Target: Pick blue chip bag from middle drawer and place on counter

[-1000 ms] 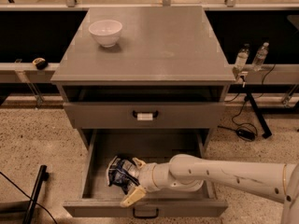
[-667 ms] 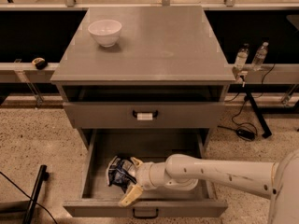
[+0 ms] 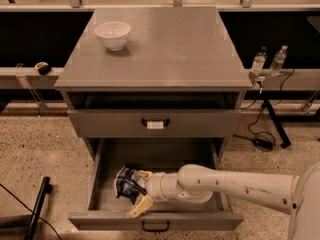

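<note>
The middle drawer (image 3: pixel 100 174) is pulled open at the bottom of the cabinet, with its dark bar handle (image 3: pixel 156 227) on the front. The blue chip bag (image 3: pixel 127 182) lies crumpled inside it at the left. My gripper (image 3: pixel 138 194) reaches into the drawer from the right on a white arm. Its two pale fingers (image 3: pixel 141 206) are spread open, one behind and one in front of the bag's right side. The grey counter (image 3: pixel 170 49) forms the cabinet top.
A white bowl (image 3: pixel 113 35) stands on the counter at the back left. The drawer above, with a white tag on its handle (image 3: pixel 155 123), is shut. Two bottles (image 3: pixel 267 61) stand on a ledge to the right. A black stand leg (image 3: pixel 37 209) lies on the floor at left.
My gripper has moved slightly left, closer around the chip bag. The bag has not moved, and the drawer has slid slightly inward.
</note>
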Robot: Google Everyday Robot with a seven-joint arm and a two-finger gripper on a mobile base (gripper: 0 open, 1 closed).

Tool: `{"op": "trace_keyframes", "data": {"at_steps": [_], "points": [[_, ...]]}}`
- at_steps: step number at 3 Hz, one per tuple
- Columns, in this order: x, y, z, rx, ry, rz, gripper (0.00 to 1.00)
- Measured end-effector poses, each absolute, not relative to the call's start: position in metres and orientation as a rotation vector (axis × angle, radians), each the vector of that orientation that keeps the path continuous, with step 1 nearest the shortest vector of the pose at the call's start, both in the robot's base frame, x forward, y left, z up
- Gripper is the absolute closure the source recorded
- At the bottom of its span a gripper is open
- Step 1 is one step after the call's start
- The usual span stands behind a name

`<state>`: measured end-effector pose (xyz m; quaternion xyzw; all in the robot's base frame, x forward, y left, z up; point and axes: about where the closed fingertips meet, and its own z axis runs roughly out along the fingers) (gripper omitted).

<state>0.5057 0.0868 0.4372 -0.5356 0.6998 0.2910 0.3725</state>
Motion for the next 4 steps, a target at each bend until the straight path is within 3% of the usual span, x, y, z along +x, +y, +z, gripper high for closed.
{"op": "trace_keyframes", "data": {"at_steps": [2,4], "points": [[0.512,0.07,0.454,-1.331,1.748,0.819,0.0],[0.514,0.074,0.451,-1.34,1.757,0.822,0.0]]}}
